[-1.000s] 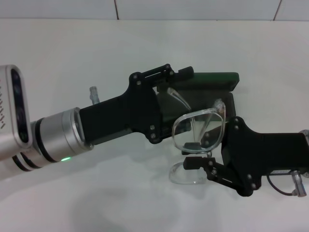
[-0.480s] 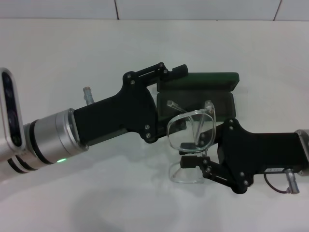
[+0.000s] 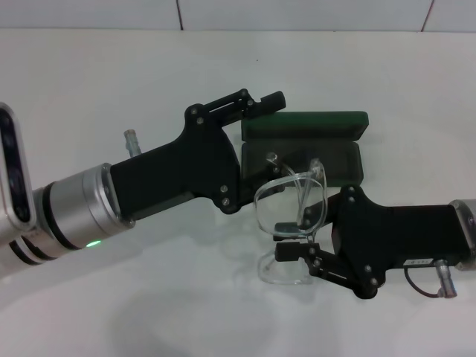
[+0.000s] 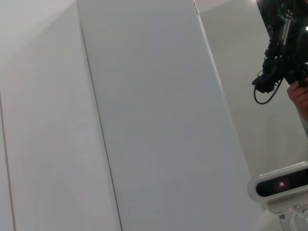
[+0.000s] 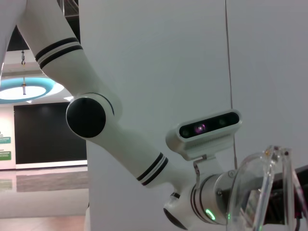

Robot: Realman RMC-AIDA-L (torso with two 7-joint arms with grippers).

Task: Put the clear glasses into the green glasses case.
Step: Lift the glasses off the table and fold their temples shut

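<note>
Glasses [image 3: 291,195], clear and standing on edge, are pinched in the right claw [image 3: 291,239], whose jaws close on the frame's bridge, between the lenses. They reach out at the claw's 12 o'clock and 6 o'clock, lenses upright, one temple reaching toward 11 o'clock over the case's front edge.

Largest in the head view is the left arm, coming in from 9 o'clock, its black left claw [image 3: 262,105] ending at the case's 10 o'clock corner. One finger lies along the raised lid's near end; whether its jaws are wide or narrow I cannot tell.

Next, the right arm enters from 3 o'clock, low, with its claw at the case's 7 o'clock.

The green case [image 3: 312,146] sits open on the white table [image 3: 104,74] at the centre, lid tipped back toward 12 o'clock, dark tray facing up. The glasses stand at its 6 o'clock edge, partly overlapping the tray.

From the right wrist, a curved clear lens [image 5: 262,185] fills the lower corner with the left arm behind it.
</note>
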